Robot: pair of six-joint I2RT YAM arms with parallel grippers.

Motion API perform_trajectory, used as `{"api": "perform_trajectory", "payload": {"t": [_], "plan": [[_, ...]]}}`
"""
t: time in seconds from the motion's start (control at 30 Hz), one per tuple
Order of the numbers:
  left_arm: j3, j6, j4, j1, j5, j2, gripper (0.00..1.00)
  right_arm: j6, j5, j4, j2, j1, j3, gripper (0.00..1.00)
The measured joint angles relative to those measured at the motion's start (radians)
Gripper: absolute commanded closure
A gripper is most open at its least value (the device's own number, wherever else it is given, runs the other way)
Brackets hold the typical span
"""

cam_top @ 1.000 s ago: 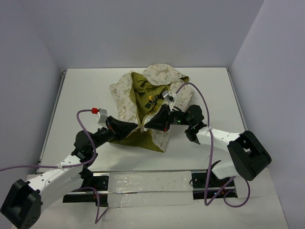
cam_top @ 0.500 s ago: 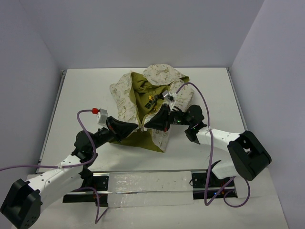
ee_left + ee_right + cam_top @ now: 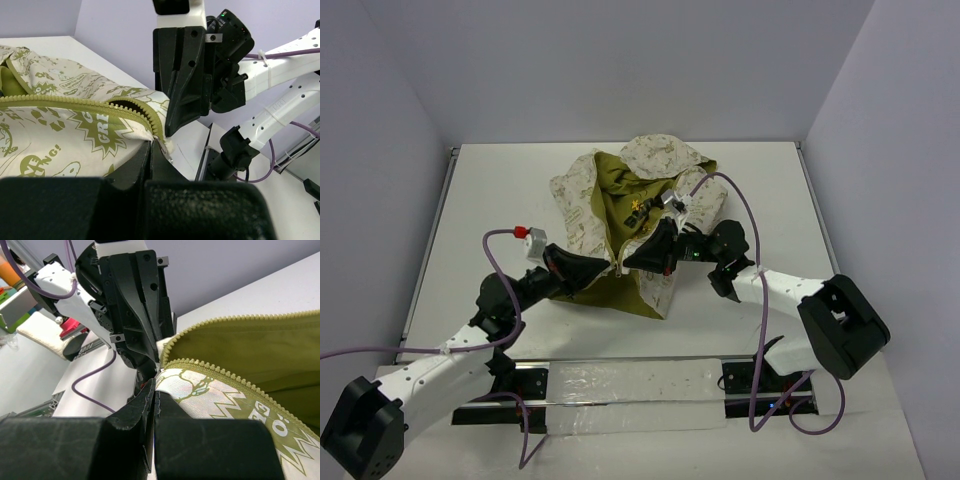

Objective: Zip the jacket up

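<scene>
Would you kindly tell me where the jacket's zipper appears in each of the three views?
Top external: the zipper runs up the middle of the open jacket, starting between the left fingers and right fingers.
Left wrist: the zipper crosses from the left edge to centre, curving down to the left fingers.
Right wrist: the zipper spreads rightward in two toothed rows from the right fingers.
Shared landmark: the zipper's lower end, where both sets of fingers converge.

Olive lettering is printed on the cream jacket (image 3: 60, 130). A starburst motif (image 3: 97, 125) reads "GR" over "GRE", cut off at the zipper fold. Lower left, a word fragment (image 3: 42, 159) ends "NG!". Right wrist view: a second starburst (image 3: 272, 427) shows partial letters, possibly "O", not legible.
</scene>
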Motion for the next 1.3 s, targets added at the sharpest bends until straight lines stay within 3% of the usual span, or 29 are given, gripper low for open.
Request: {"api": "perform_trajectory", "payload": {"t": [1.3], "plan": [[0.005,-0.079,0.040,-0.001,0.054,0.022,1.00,-0.034,-0.006,0.007,0.004,-0.027,0.027,1.00]]}}
